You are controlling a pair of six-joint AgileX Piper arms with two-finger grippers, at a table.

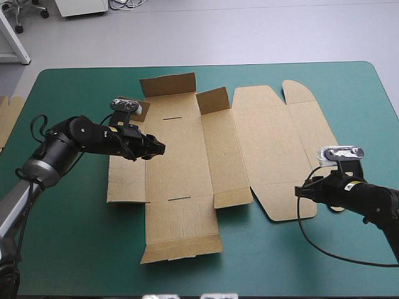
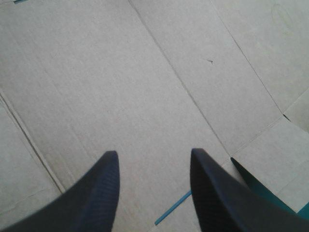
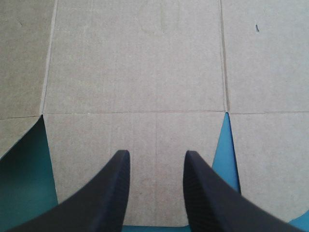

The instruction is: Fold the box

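Mostly flat, the box (image 1: 181, 156) lay beneath the left gripper (image 1: 159, 148), fingers apart over the middle panel; right gripper (image 1: 300, 189), also apart, over a near flap, not touching, poised to raise walls.

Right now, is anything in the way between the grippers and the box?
Nothing visible. The left gripper and right gripper are both open right over the box, with only bare board between their fingers.
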